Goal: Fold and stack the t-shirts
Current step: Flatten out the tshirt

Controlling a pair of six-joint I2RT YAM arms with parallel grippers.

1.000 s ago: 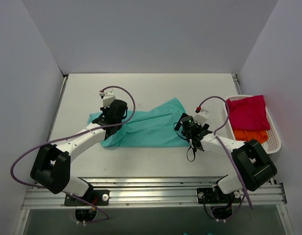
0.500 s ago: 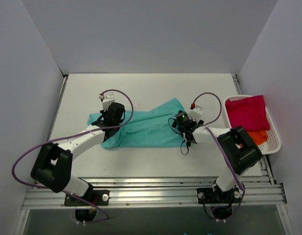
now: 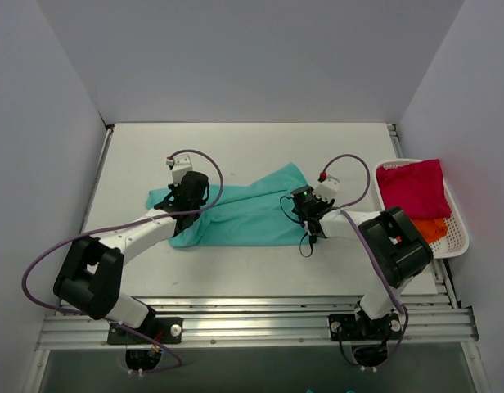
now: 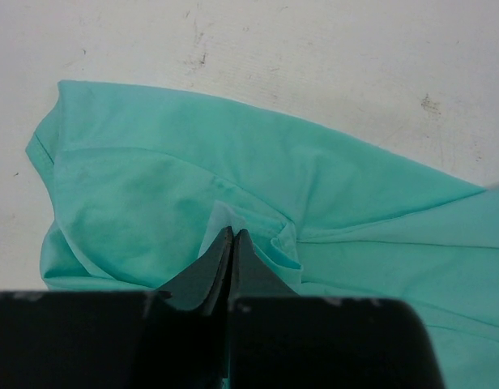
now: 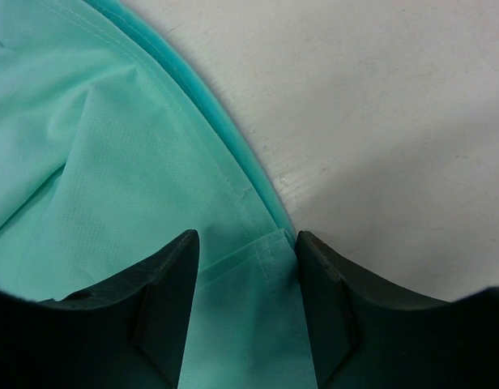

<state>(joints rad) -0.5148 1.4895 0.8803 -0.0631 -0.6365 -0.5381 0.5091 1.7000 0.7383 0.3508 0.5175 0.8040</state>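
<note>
A teal t-shirt (image 3: 244, 217) lies crumpled across the middle of the table. My left gripper (image 3: 189, 196) sits on its left part. In the left wrist view its fingers (image 4: 233, 232) are pressed together, with a raised pale fold of the teal cloth (image 4: 152, 186) pinched at their tips. My right gripper (image 3: 305, 211) is down at the shirt's right edge. Its jaws (image 5: 245, 243) stand apart, with the stitched hem corner (image 5: 258, 275) lying between them. A magenta-red t-shirt (image 3: 411, 187) and an orange t-shirt (image 3: 420, 227) lie in the basket.
A white slotted basket (image 3: 458, 237) stands at the table's right edge. Bare grey-white tabletop (image 5: 395, 121) lies just right of the shirt's hem. Purple cables loop above both wrists. White walls close in the table on three sides.
My right gripper has moved left onto the teal shirt's right edge, and its jaws have narrowed around the hem. The left gripper has stayed shut in place.
</note>
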